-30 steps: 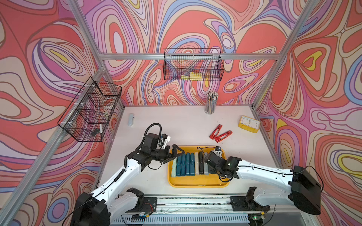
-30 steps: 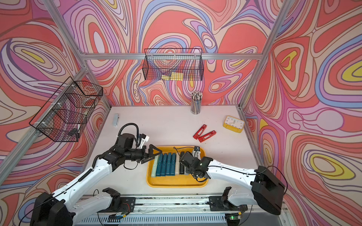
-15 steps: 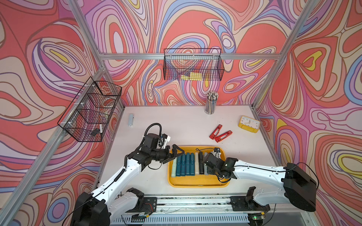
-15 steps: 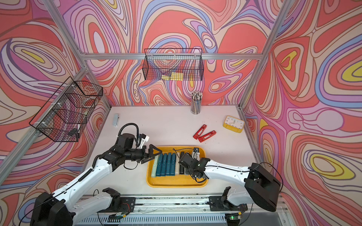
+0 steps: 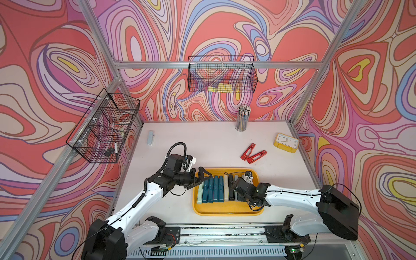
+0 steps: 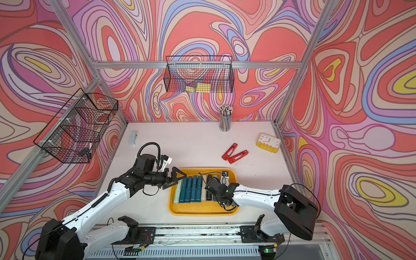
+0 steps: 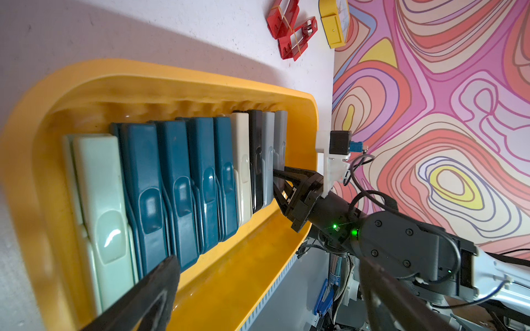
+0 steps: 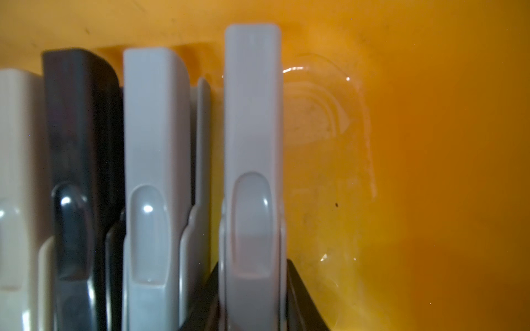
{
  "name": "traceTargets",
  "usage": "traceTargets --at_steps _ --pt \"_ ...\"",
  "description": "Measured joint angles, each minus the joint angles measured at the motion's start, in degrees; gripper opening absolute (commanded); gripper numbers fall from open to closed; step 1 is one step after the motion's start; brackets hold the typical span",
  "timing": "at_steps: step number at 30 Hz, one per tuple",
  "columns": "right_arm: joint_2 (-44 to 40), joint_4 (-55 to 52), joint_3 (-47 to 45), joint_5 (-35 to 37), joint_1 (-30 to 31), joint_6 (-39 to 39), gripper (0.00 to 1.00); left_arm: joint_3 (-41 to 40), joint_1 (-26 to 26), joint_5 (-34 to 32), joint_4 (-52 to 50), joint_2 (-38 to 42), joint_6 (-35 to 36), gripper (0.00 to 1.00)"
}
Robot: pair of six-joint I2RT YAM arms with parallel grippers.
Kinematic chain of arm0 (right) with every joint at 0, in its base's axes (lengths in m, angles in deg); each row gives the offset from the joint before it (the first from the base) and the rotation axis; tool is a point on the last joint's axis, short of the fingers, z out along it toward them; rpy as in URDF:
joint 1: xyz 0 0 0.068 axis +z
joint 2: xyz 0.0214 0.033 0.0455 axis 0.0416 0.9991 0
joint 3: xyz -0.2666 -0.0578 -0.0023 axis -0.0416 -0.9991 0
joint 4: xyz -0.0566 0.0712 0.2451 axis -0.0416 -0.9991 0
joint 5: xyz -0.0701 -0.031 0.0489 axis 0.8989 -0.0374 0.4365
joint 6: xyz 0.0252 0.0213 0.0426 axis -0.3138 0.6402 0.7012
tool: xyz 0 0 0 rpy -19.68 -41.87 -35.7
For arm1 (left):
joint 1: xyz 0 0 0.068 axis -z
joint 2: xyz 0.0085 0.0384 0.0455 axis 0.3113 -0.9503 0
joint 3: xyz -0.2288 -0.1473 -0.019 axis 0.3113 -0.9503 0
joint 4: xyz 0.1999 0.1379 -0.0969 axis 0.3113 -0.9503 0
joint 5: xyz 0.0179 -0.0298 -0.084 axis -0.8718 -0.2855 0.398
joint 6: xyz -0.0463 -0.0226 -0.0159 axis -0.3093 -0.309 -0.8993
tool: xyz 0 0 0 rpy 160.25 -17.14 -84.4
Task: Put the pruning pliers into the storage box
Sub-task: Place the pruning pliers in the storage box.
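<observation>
The fingers point(image 8: 298, 303) of the right gripper point(image 8: 252, 315) flank the grey pruning plier point(image 8: 252, 143). They look clamped on it, though only their tips show. It stands at the end of the row of pliers point(image 5: 213, 189) inside the yellow storage box point(image 5: 225, 210). The left gripper point(image 5: 203, 180) hangs spread wide over the box's left end. Two red pliers point(image 5: 253, 154) lie on the table point(image 5: 202, 144) beyond the box.

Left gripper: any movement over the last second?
No. The left gripper still hovers, jaws open, over the rim of the storage box beside the pale green pliers, same spot as before.
</observation>
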Motion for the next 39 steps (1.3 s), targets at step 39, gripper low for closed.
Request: traceTargets --at_steps 39 --pt "-9.2 -8.5 3.8 3.5 0.0 -0.6 0.2 -0.8 0.1 -0.1 1.7 0.0 -0.4 0.99"
